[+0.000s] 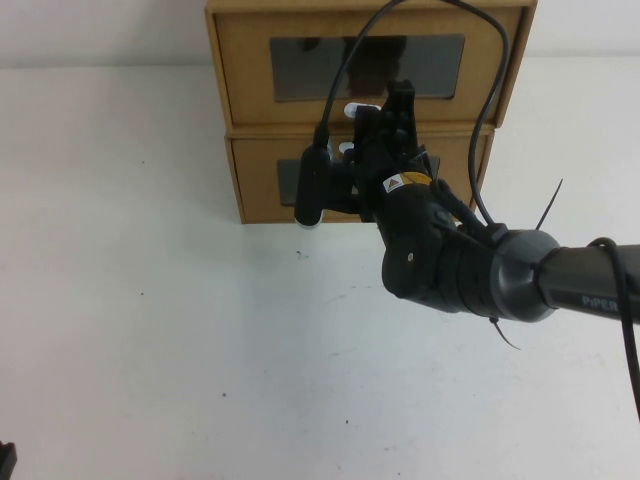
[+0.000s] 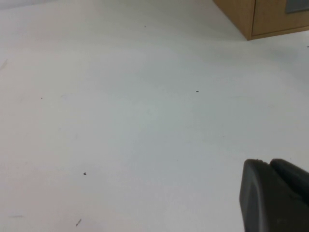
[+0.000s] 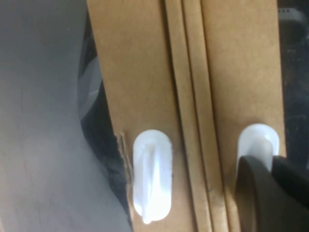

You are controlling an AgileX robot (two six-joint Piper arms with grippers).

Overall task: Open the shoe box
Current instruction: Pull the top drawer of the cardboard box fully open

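Note:
Two brown cardboard shoe boxes are stacked at the back of the table, an upper box (image 1: 250, 60) on a lower box (image 1: 262, 195). Each has a dark window and a white handle near the seam between them. My right gripper (image 1: 398, 95) reaches in from the right, rolled on its side. Its fingers (image 3: 253, 193) are shut on the upper box's white handle (image 3: 258, 140). The lower box's handle (image 3: 152, 181) is free. Both fronts look closed. My left gripper (image 2: 269, 162) hangs shut over bare table, holding nothing.
The white table (image 1: 150, 330) spreads in front of the boxes. A black cable (image 1: 345, 70) loops over the upper box front. A box corner (image 2: 260, 17) shows far off in the left wrist view. A bit of the left arm (image 1: 6, 458) sits at the near left corner.

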